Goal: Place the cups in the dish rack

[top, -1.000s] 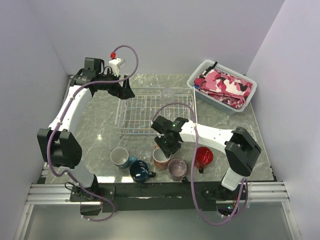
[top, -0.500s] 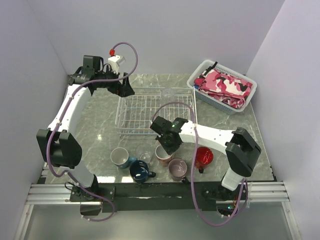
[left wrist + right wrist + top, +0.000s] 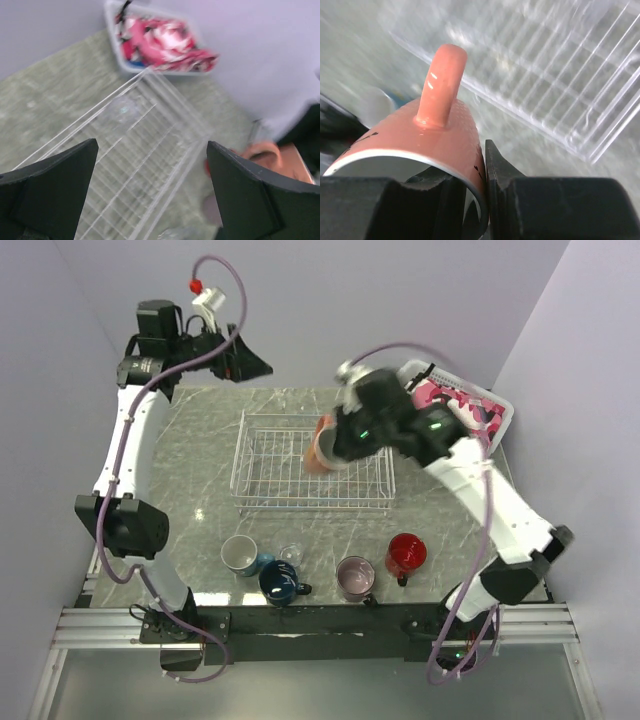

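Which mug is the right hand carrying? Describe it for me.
Find the wire dish rack mid-table; from above, the right hand is over its right half, clamped on the rim of a salmon-orange mug. It is the only one lifted; the other mugs stand near the front edge.

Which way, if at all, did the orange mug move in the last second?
Yes: the orange mug went from the rack's near side to above it, carried by the right pincer.

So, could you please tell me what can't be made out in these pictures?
Top view: the salmon mug in the right gripper is motion-blurred; its height over the rack is unclear.
Right wrist: the mug's inside is cut off by the fingers.
Top view: the right arm covers part of the cloth basket.
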`<state>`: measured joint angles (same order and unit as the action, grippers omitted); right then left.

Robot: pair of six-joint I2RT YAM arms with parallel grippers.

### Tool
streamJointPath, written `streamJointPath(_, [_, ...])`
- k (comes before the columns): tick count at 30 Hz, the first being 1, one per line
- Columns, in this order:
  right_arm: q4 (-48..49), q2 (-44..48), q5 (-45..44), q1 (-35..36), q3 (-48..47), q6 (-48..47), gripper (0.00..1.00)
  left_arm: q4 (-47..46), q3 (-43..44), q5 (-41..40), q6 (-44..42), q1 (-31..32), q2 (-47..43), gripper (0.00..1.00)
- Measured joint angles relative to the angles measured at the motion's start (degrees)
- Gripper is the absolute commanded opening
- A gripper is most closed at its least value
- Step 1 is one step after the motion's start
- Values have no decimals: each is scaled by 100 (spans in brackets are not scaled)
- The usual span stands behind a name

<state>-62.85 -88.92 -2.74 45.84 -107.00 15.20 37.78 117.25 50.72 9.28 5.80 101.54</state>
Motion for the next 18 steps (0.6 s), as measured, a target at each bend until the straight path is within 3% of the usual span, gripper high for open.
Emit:
streamJointPath(4, [872, 479, 1493, -1377, -37, 358, 0, -1113, 35, 1045, 1659, -243, 70, 96])
streamJointPath(7, [2081, 623, 2555, -2120, 380, 1036, 0, -2677, -525, 1705, 3217, -323, 11, 96])
streamJointPath(11, [3901, 459, 3816, -2354, 1128, 2247, 0, -4704, -1567, 2328, 5268, -304, -57, 97])
streamJointPath(14, [5115, 28, 4487, -2378, 1370, 3237, 0, -5333, -1952, 2524, 6022, -280, -59, 96])
streamJointPath(18, [6367, -540, 4942, -2378, 1429, 4232, 0, -5480, -2024, 2608, 6242, -236, -160, 96])
